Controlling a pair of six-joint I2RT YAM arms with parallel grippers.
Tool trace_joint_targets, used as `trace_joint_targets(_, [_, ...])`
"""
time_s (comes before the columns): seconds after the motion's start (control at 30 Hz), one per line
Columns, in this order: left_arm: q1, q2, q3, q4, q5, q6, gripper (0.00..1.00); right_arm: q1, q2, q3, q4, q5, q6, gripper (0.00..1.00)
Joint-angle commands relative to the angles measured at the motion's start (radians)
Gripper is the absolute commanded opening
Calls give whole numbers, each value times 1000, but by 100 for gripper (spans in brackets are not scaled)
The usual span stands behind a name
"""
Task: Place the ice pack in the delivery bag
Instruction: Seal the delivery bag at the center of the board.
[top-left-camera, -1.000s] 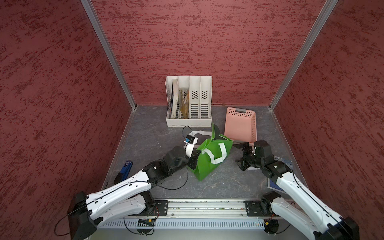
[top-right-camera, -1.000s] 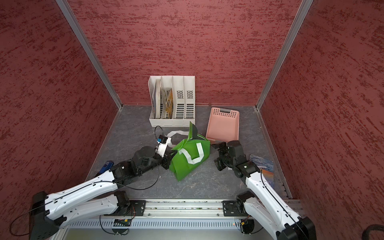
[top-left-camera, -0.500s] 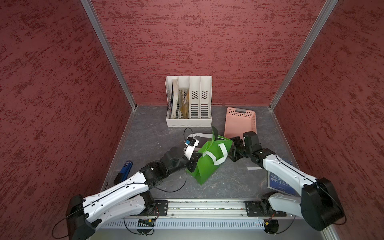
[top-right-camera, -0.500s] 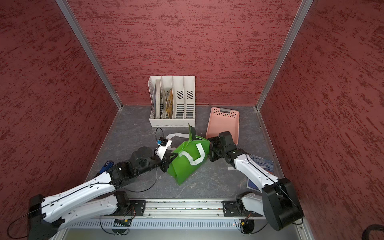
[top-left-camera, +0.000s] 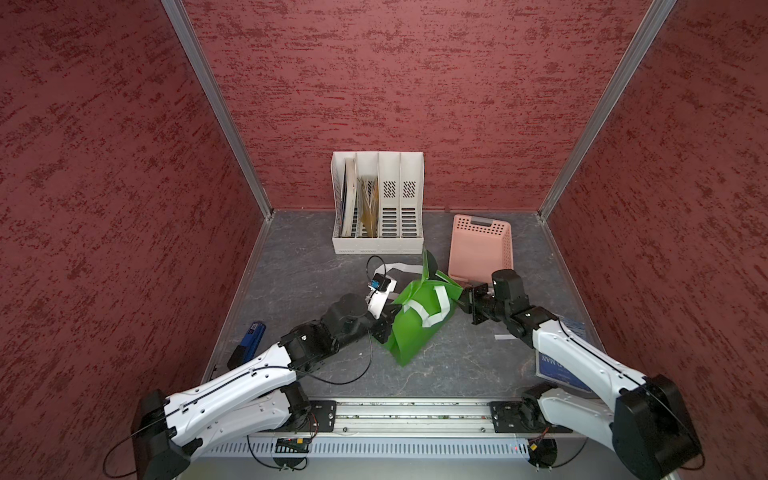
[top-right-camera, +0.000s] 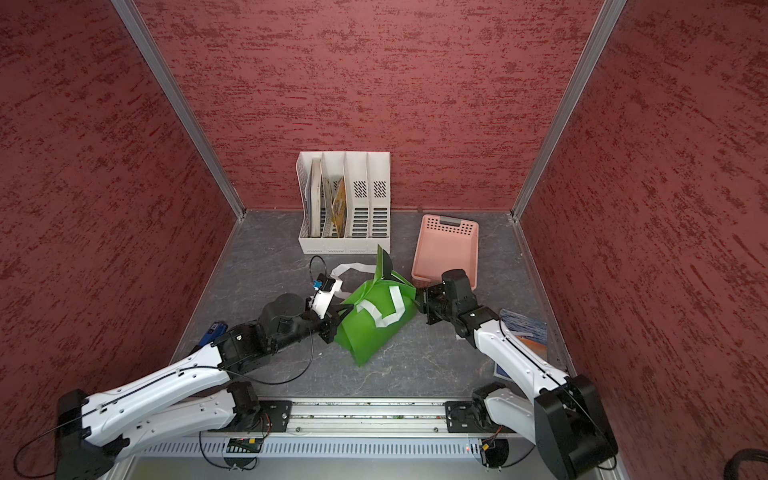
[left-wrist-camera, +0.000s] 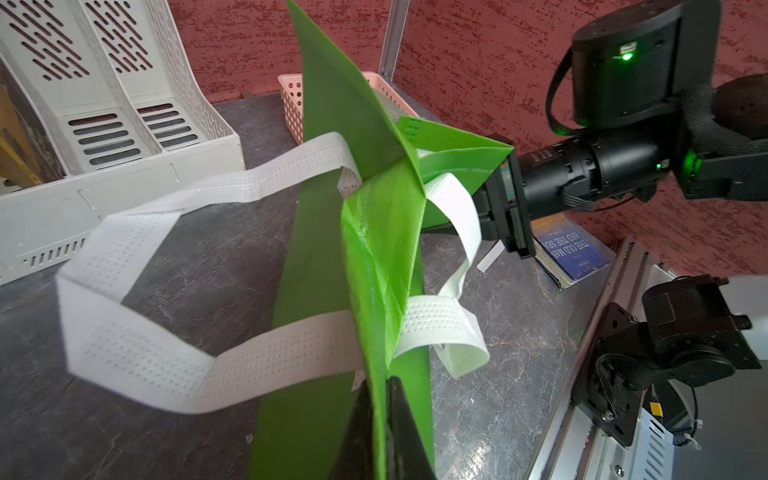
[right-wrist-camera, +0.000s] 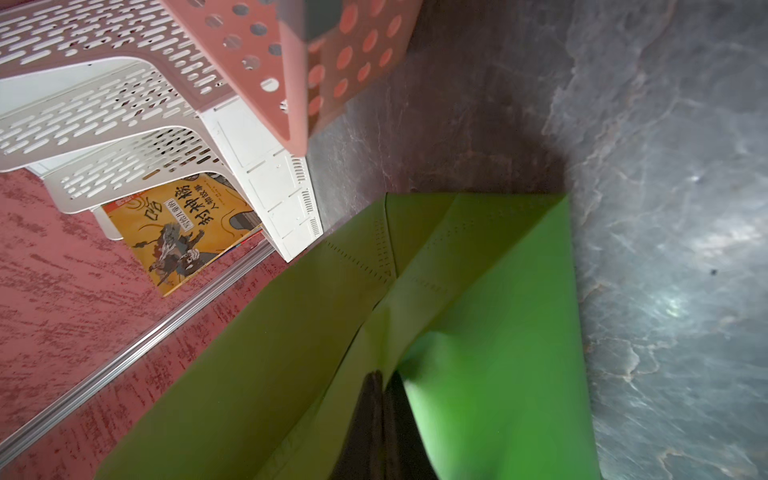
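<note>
Grey table (top-left-camera: 311, 257): left hand (left-wrist-camera: 379, 392), right hand (right-wrist-camera: 384, 388) pinch delivery bag (top-left-camera: 415, 320) (green); book (left-wrist-camera: 569, 249) reads "THE OLD MAN AND THE SEA".

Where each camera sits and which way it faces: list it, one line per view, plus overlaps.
Both top views: high above the front rail, looking down; left arm, right arm, left gripper and right gripper on the delivery bag.
Left wrist: on the left arm, facing across the delivery bag toward the right gripper; own fingers shut on fabric.
Right wrist: on the right arm, facing toward the file organizer; own fingers shut on fabric.
Shared by both wrist views: pink basket.
</note>
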Motion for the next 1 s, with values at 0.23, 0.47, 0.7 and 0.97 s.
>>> trace_joint_targets(0.23, [-36,-5,-54,61,112,-133,12,-14,4,100,-145,7,-266,0])
trace_joint_targets(0.47, [-26,54,26,56,113,-117,43,-13,40,126,-192,-8,-347,0])
trace_joint_targets(0.7, [16,56,81,53,151,-154,78,-12,43,113,-203,4,-376,0])
trace_joint_targets(0.97, [109,-41,33,65,139,-269,94,-13,57,110,-181,-3,-399,0])
